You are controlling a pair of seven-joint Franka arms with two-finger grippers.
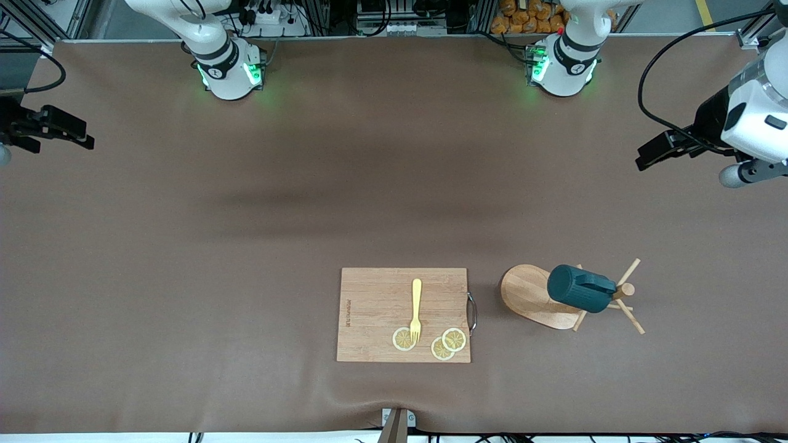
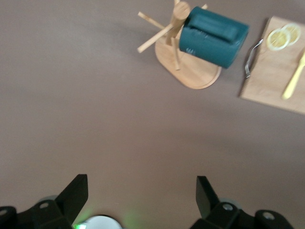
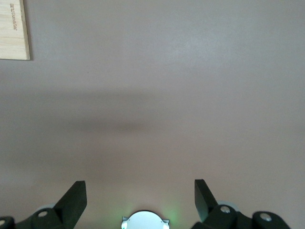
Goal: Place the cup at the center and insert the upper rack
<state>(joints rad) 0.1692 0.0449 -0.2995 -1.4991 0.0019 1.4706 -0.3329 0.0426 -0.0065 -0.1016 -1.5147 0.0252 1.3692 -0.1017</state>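
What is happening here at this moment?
Nothing is being handled yet. The cup hangs on the upper rack, which stands beside the cutting board holding a fork and lemon slices. The left gripper and right gripper wait open, each at its own end of the table.

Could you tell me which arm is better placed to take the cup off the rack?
The left. The cup hangs on the rack toward the left arm's end of the table, and the open left gripper has both in view. The right gripper, also open, waits over bare table.
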